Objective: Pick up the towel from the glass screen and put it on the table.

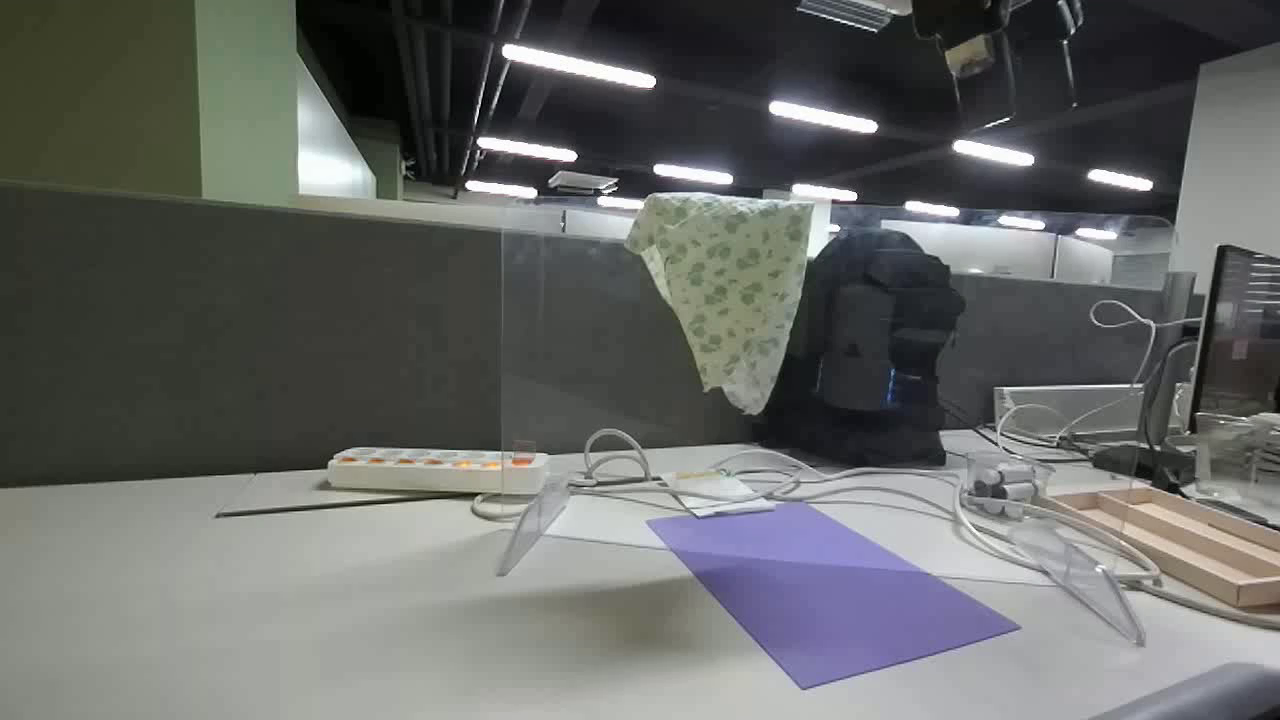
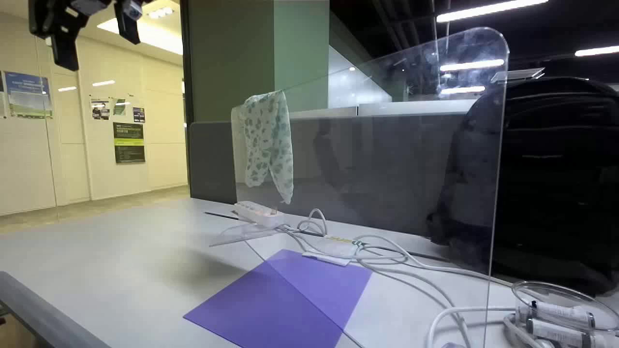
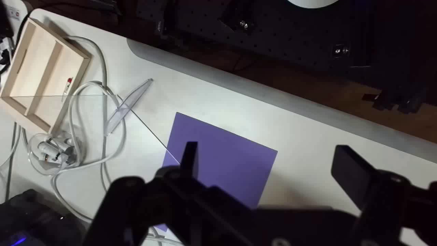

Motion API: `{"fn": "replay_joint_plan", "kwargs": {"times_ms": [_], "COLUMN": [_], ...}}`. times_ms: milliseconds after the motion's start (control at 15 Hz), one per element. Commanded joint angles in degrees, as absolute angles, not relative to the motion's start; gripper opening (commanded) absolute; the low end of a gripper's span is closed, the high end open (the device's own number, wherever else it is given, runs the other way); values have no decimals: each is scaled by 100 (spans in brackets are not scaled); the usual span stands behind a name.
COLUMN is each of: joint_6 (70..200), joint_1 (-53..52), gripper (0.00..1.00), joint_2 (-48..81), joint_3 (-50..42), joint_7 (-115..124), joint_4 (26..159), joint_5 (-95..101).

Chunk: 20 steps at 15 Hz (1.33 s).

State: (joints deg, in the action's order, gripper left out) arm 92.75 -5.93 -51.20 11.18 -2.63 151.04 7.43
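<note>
The pale green patterned towel (image 1: 735, 295) hangs draped over the top edge of the clear glass screen (image 1: 590, 370) in an exterior view. The towel (image 2: 267, 140) and the glass screen (image 2: 396, 159) also show in an exterior view. The screen stands upright on curved feet on the light grey-white table (image 1: 300, 600). My gripper (image 1: 1030, 105) is high above the table, apart from the towel; it also shows at the upper left of an exterior view (image 2: 96, 48). In the wrist view my gripper (image 3: 268, 152) is open and empty, fingers wide apart. The towel is out of the wrist view.
A purple sheet (image 1: 840, 600) lies flat under the screen. A black backpack (image 1: 880, 350) and a grey partition (image 1: 250, 340) stand behind. A power strip (image 1: 435, 470), white cables, a clear cup of batteries (image 1: 1003, 485), a wooden tray (image 1: 1180, 540) and a monitor (image 1: 1240, 340) are around.
</note>
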Motion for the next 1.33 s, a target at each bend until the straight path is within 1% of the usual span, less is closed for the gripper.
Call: {"fn": "replay_joint_plan", "kwargs": {"times_ms": [0,600,667,1267], "joint_6": [9257,9258,9340,11133], "joint_1": [-737,-737,-605,233], "gripper": [100,100,100,100], "joint_2": [-5094,-5095,-5072,-4905], "joint_3": [1012,1012,1092,1124], "joint_7": [-171,-171,123,1793], "joint_4": [15092,15092,15074,15089], "joint_5": [818,818,849,1137]}}
